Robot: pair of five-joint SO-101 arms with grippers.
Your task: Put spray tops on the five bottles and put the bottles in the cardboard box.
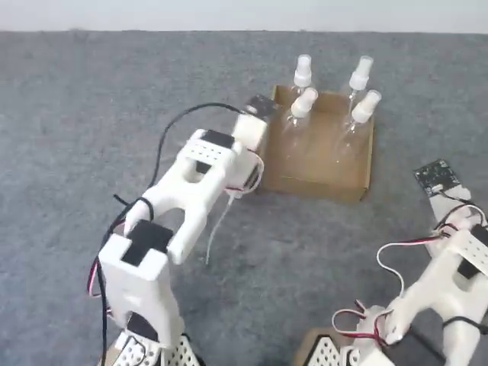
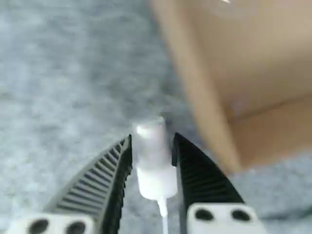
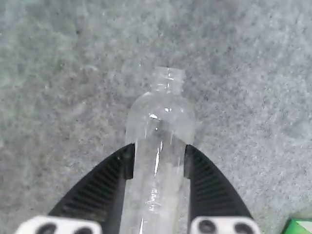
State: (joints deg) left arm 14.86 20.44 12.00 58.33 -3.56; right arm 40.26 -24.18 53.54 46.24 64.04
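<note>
White spray top (image 2: 153, 156) sits pinched between left fingers (image 2: 109, 170).

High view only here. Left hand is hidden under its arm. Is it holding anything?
Observer: Yes. The left hand is shut on a white spray top, tube hanging below.
Operator: Right hand?
Observer: The right hand is closed around the body of a clear bottle.
Operator: Capped already?
Observer: No. Its threaded neck is open, with no top on it.
</note>
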